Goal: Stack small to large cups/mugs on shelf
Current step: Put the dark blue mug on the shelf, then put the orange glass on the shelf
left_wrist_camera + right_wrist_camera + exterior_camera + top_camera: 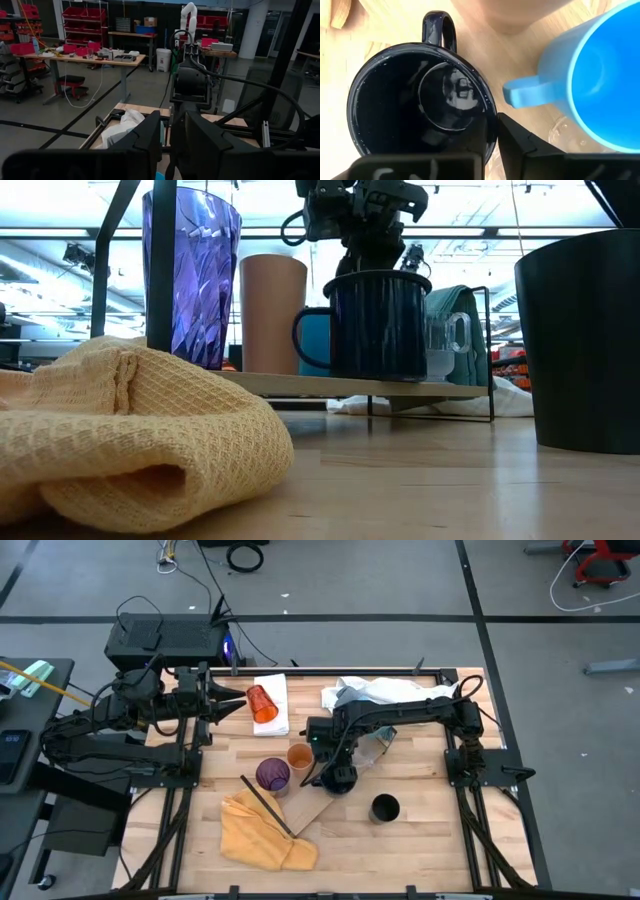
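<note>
Where the pale wood shelf [312,812] lies slantwise toward the worktop's [430,830] front-middle, dark blue mug [420,105] upright on it, handle pointing at the orange cup [272,312]. R gripper [492,145] straight above, pointing down, set astride the mug's rim: one side over the inside, other outside. Clamped or loose: can't tell. R arm reaching in from the worktop's right edge, elbow bent, crossing over the centre.

Purple cup [190,275] and orange cup upright on the same shelf, next in line w/ the dark mug. Bright blue mug [600,75] just beside the dark one on its far side, handle nearly touching the dark rim; tight there. Black mug [385,808] off the shelf, toward the front-right, apart from the rest.

Red-orange tumbler [261,703] on its side on the white pad [275,690] near the back edge. L gripper [235,700] level, tip just beside it; slightly apart.

Yellow cloth [262,830] bunched at front-left against the shelf end. White cloth [375,690] at back-centre, partly under the R arm. Bare wood along the front-right corner and the right side.
</note>
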